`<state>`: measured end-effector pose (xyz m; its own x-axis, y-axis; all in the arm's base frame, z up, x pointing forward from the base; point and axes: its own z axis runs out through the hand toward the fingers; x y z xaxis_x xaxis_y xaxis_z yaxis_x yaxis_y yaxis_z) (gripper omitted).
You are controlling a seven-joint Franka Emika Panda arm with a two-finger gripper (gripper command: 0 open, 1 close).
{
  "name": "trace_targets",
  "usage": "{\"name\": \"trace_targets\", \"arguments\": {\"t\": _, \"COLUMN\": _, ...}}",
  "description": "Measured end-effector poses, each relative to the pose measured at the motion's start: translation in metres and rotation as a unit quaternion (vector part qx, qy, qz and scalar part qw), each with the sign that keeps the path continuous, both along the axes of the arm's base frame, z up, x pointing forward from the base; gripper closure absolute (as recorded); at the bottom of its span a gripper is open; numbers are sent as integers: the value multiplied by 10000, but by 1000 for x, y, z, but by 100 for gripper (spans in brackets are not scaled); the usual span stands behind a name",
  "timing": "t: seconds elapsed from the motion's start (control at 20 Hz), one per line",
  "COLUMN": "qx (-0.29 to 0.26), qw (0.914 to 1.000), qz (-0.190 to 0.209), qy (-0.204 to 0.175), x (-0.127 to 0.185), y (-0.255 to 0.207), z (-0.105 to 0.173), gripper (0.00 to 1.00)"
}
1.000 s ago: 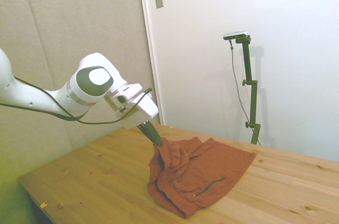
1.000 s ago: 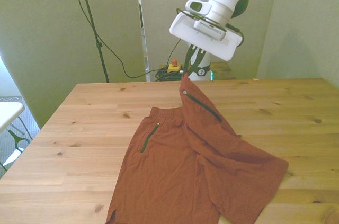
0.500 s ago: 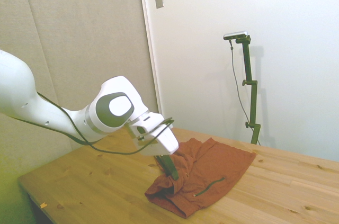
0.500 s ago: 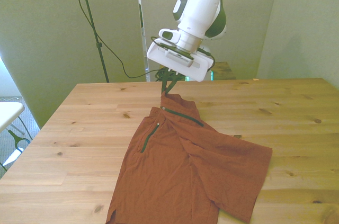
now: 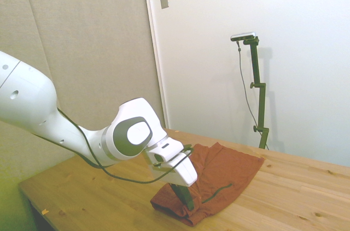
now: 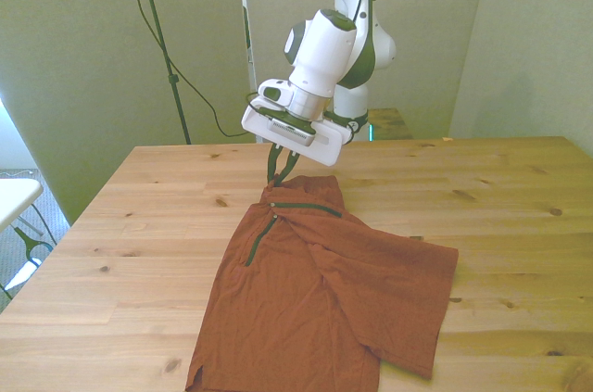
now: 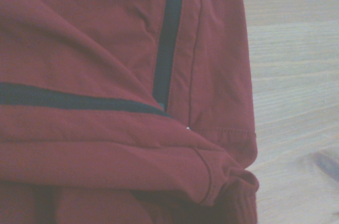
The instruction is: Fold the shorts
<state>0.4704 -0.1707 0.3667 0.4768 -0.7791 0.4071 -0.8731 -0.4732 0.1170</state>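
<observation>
Pincer (image 6: 278,172) lowered, shorts (image 6: 324,290) corner pinched, folded over, table (image 6: 139,225).

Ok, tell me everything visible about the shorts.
The shorts are rust-orange, soft, wrinkled fabric lying on the wooden table. One half is folded across the other, so two dark zipper slits meet at an angle near the waist corner. Hemmed edges show. The pincer pinches that top corner, low over the table.
</observation>
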Motion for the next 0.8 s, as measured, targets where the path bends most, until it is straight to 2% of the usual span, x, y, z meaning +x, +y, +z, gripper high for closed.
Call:
{"name": "trace_targets", "arguments": {"t": 0.2, "qx": -40, "qw": 9999, "qz": 96, "qy": -8, "x": 1, "y": 0, "z": 4, "gripper": 0}}
{"name": "trace_targets", "arguments": {"t": 0.45, "qx": -302, "qw": 9975, "qz": 517, "qy": -374, "x": 5, "y": 15, "z": 37, "gripper": 0}}
{"name": "trace_targets", "arguments": {"t": 0.6, "qx": -554, "qw": 9908, "qz": 1122, "qy": -518, "x": 15, "y": 62, "z": 53, "gripper": 0}}
{"name": "trace_targets", "arguments": {"t": 0.8, "qx": -783, "qw": 9701, "qz": 2158, "qy": -784, "x": 34, "y": 160, "z": 46, "gripper": 0}}
